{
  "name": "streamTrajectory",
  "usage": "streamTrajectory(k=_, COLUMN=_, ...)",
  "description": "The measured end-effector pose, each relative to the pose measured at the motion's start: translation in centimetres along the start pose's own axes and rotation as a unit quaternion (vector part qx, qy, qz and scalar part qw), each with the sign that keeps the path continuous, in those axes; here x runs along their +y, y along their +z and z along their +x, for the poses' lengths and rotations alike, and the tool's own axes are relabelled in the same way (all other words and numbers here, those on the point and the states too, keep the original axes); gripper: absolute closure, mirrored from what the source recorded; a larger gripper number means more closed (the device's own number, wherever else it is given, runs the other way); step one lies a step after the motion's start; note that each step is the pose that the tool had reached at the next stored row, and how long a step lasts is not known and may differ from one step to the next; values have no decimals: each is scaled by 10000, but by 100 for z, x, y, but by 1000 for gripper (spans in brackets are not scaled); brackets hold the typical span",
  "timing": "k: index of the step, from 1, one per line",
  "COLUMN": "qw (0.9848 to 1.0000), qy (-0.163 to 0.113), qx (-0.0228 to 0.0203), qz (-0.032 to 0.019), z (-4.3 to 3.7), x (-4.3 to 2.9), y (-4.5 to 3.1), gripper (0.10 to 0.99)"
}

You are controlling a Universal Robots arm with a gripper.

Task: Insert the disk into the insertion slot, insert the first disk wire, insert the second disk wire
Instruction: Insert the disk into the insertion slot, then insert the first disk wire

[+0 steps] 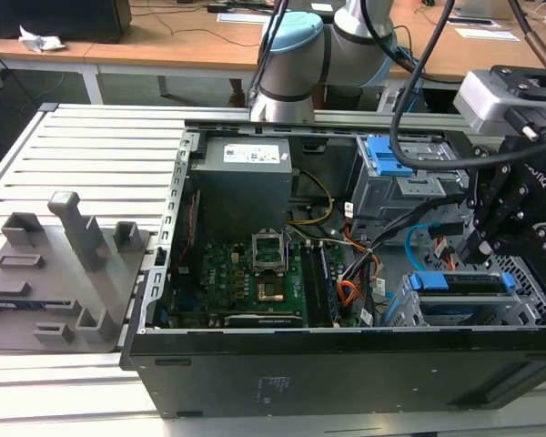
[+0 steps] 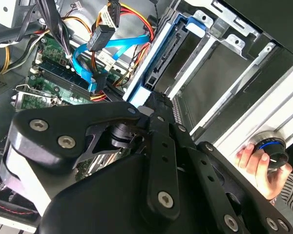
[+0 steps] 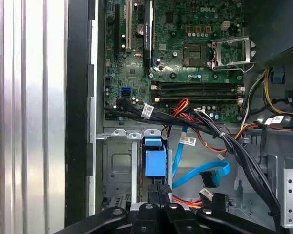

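Black claw (image 3: 158, 189) linkage sits closest to the lens in both wrist views. Its fingers are clenched, tips side by side with nothing visible between them. They're right at the near end of the disk (image 3: 154, 161), on its blue carrier, but I can't tell if they're actually touching it.

The disk stands on edge inside the insertion slot (image 3: 115, 168), the perforated silver cage. In the exterior view that cage is at about 4 o'clock in the open case (image 1: 346, 373), with the claw at 12 o'clock from it.

The second disk wire (image 3: 205, 171) loops at the claw's 10 o'clock, plug end hanging free. The first disk wire's plug lies at the disk's 12 o'clock, beside the other plug. Somebody's hand (image 2: 256, 163) grips a knob (image 2: 272, 148) outside the case.
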State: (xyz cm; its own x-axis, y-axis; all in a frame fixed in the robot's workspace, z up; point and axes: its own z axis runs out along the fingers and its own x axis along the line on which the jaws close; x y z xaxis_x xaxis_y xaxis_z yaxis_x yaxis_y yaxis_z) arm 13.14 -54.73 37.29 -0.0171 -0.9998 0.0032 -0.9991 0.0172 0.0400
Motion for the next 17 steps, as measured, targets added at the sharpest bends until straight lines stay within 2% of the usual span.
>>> streamTrajectory(k=1, qw=10000, qy=0, qx=0, qz=0, z=0, x=-2, y=28, gripper=980)
streamTrajectory(k=4, qw=10000, qy=0, qx=1, qz=0, z=0, x=-4, y=52, gripper=980)
streamTrajectory(k=17, qw=10000, qy=0, qx=0, qz=0, z=0, x=-4, y=58, gripper=980)
